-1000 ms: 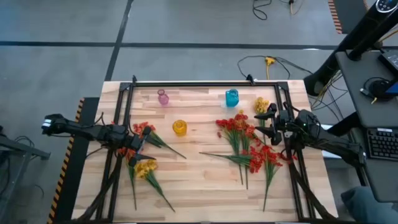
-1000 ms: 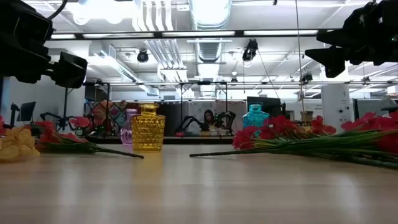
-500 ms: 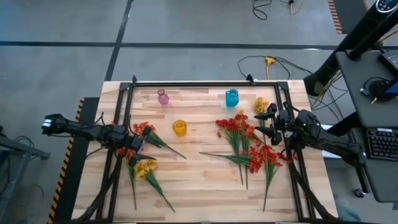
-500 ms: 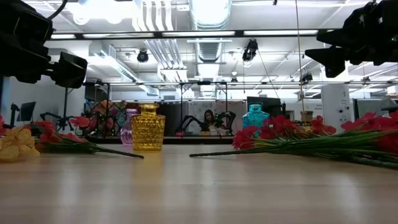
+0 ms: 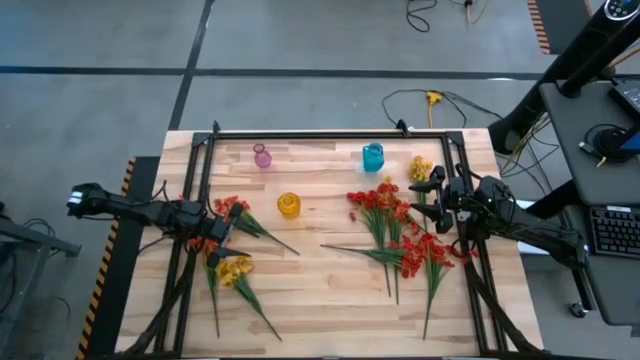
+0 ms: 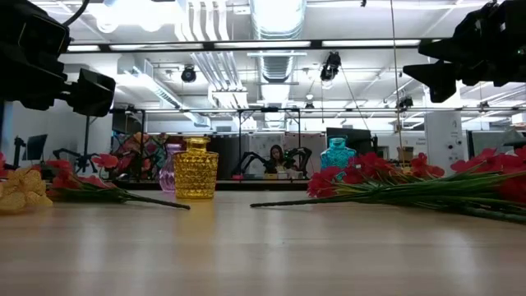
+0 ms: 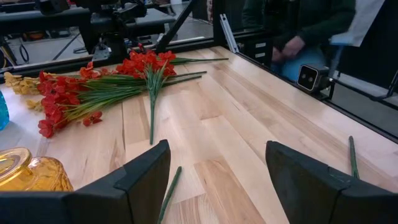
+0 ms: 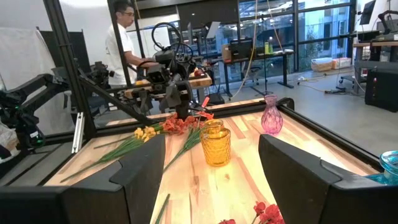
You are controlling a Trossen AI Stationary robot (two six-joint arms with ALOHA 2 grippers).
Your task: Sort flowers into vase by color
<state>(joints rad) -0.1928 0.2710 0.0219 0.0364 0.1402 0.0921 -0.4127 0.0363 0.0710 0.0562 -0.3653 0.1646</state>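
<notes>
Hovering above the wooden table, both dark arms wait with their pincers partly open and empty; through each wrist camera the two fingers stand well apart with nothing gripped between them. Taking the table's far edge as twelve o'clock, the left gripper hangs at about nine o'clock, directly over a small red sprig, with a yellow sprig lying just nearer the front, its stem running on towards six o'clock. The right gripper hangs at about three o'clock, beside the big heap of red flowers. That heap spreads from the gripper towards the table's middle and front, roughly seven o'clock from its fingers, and most of the stems lie lengthwise from back to front, blossoms towards twelve, stem ends towards six; one stem crosses them, pointing to nine o'clock. A lone yellow cluster lies close behind the right gripper at about eleven o'clock from it. Three vases stand upright and unfilled: the yellow vase near the centre, the pink vase at the back left, the blue vase at the back, right of centre. No sorting seems done yet. The yellow vase is nearer the left arm, and the yellow sprig lies almost under that arm, so it looks best placed to begin; it would need to close across a stem running front to back.
</notes>
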